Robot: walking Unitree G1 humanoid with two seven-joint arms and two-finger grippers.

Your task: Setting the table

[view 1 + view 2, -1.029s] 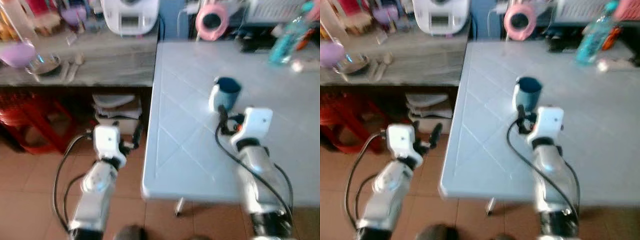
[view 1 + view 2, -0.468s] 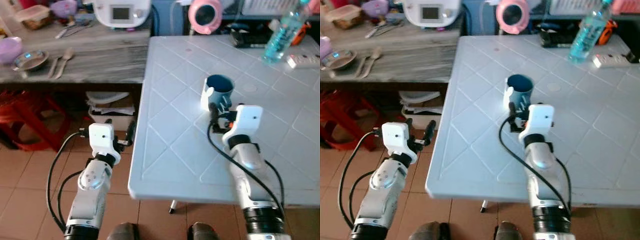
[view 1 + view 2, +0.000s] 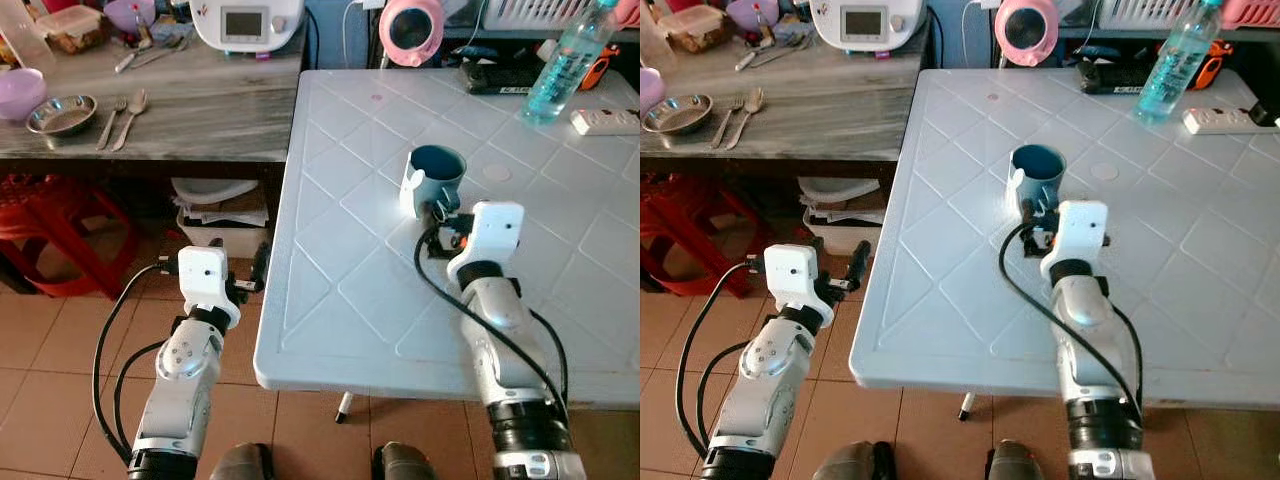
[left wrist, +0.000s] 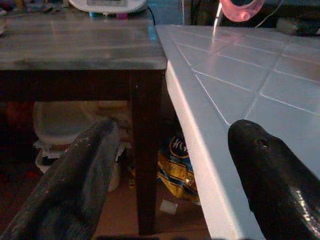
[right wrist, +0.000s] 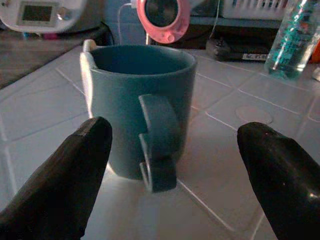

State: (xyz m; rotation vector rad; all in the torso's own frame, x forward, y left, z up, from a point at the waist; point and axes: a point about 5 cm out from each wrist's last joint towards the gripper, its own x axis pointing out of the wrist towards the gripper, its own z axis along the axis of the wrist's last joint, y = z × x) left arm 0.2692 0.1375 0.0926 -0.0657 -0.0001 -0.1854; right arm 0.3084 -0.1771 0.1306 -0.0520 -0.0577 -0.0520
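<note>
The right end effector [image 5: 170, 165] is hovering wide open and empty at 6 o'clock of the blue mug [image 5: 137, 102], which is standing upright on the white surface [image 3: 340, 270]. It should be advancing squarely so its fingers [image 5: 65, 175] straddle the handle, not the body; the left end effector [image 4: 165, 175], open, is idling.

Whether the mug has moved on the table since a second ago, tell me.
No. The mug stays beside the same round mark on the table; only the camera shifted.
</note>
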